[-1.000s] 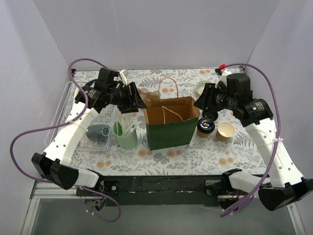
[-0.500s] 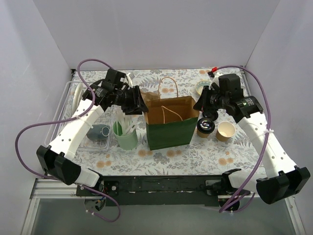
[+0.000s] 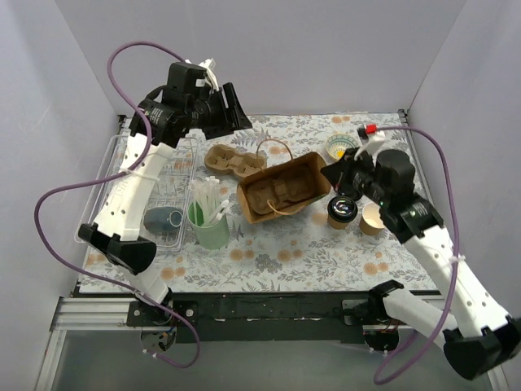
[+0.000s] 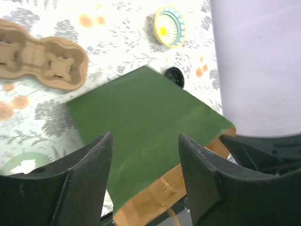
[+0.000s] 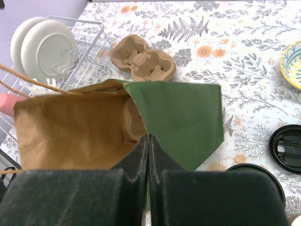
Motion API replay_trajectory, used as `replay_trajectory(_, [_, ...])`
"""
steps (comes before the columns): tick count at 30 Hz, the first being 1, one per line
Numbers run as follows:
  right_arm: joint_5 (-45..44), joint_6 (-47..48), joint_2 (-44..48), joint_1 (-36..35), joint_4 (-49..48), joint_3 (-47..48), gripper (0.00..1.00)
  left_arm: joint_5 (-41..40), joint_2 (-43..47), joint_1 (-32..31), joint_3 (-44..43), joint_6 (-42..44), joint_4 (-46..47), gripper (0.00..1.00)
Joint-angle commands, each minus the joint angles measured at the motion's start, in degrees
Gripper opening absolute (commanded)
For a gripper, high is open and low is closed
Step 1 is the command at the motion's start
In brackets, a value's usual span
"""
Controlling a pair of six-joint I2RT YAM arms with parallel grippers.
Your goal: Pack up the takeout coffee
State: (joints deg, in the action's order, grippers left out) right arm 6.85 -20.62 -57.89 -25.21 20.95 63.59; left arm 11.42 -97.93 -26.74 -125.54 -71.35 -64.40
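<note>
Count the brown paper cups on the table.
2: the black-lidded takeout coffee stands just right of the tipped bag, and a lidless cup sits at its right. Others may be hidden inside the bag.

Left hand (image 4: 145,141) raised, spread; right hand (image 5: 148,139) pinched.

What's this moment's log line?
left end effector open, aloft | right end effector shut on green paper bag, tilted | black-lidded kraft paper cup on table, unpacked

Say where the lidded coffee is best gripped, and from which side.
Take the coffee by its paper wall under the lid, descending from above and pinching near side to far side. It stands upright, with the tipped bag close on its left and the lidless cup close on its right, so those flanks look cramped.
</note>
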Motion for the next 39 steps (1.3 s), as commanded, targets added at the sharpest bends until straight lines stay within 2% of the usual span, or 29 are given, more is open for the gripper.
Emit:
replay_trajectory(1, [-3.95,0.84,10.41,-0.8,-18.66,-12.51,0.01,-7.19,4.84,-0.06,1.68,0.86,-3.45,0.57])
replay_trajectory(2, [-5.0,1.02,12.95,-0.8,-17.97,-14.18,0.01,-7.72,6.68,-0.06,7.7,1.04,-1.8,0.57])
replay_trajectory(6, [-3.51,0.32,18.5,-0.8,-16.03,-22.96,0.01,-9.4,14.6,-0.06,20.66,0.95,1.82,0.57])
replay_trajectory(12, [-2.02,1.28,22.82,-0.8,-15.85,-27.12,0.01,-9.05,20.49,-0.06,28.93,0.95,3.58,0.57])
replay_trajectory(15, [-0.88,2.34,22.21,-0.72,-14.89,-26.68,0.01,-6.33,22.34,-0.06,30.17,1.65,4.46,0.56])
replay_trajectory(22, [-1.05,1.73,20.19,-0.72,-13.83,-24.75,0.01,1.23,31.04,-0.24,41.41,-1.77,10.07,0.54])
replay_trajectory(31, [-2.63,-0.91,19.39,-0.8,-12.78,-24.13,0.01,5.72,34.99,-0.59,45.03,-4.14,12.97,0.57])
replay_trajectory(36, [-3.33,-1.96,19.91,-0.89,-11.55,-23.6,0.01,3.61,34.3,-0.59,42.4,-3.36,12.37,0.63])
replay_trajectory(39, [-4.65,-2.93,20.53,-0.89,-10.14,-23.6,0.01,5.19,34.38,-0.59,42.65,-4.14,12.89,0.63])
